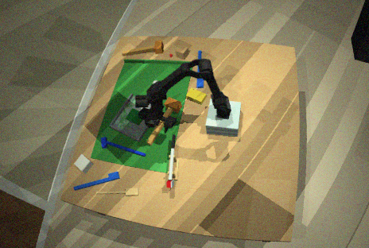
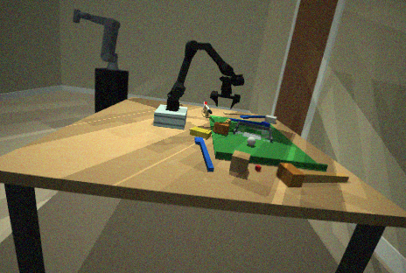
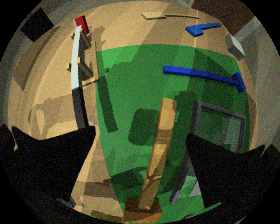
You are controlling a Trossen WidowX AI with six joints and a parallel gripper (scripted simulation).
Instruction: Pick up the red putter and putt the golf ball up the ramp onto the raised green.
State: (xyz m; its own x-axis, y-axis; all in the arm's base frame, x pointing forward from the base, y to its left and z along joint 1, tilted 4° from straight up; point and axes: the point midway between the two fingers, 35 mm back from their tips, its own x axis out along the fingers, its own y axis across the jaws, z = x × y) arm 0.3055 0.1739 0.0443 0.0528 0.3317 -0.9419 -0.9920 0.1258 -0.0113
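Across the tabletop (image 1: pixel 254 178) lies a scatter of props, and the largest of them is the green mat (image 1: pixel 131 91), spread from the centre toward nine o'clock in the top view. On that mat, low and to the left, sits the grey framed raised green (image 1: pixel 129 120), presumably reached by a ramp from the mat's upper half; the slope itself is hard to read from above.

Next in size is the arm, rising from its pale base block (image 1: pixel 223 120) at about three o'clock of the mat and folding back over the turf. Its end effector (image 2: pixel 225 98) hangs well above the mat with the jaws spread wide and nothing between them, which suits an approach stage: it is open to take a handle, not yet down on one. Directly beneath it lies a wooden mallet (image 3: pixel 157 163), a decoy by my reading.

The red putter (image 1: pixel 171 162) lies off the mat's edge near six o'clock, a slim white-and-dark shaft with its red head (image 1: pixel 168 184) pointing toward the tabletop's near edge. In the wrist view it shows at eleven o'clock (image 3: pixel 78 56), so the end effector must travel that way and descend.

Smaller still is the golf ball (image 2: pixel 251 141), resting on the turf just in front of the raised green's frame in the exterior view.
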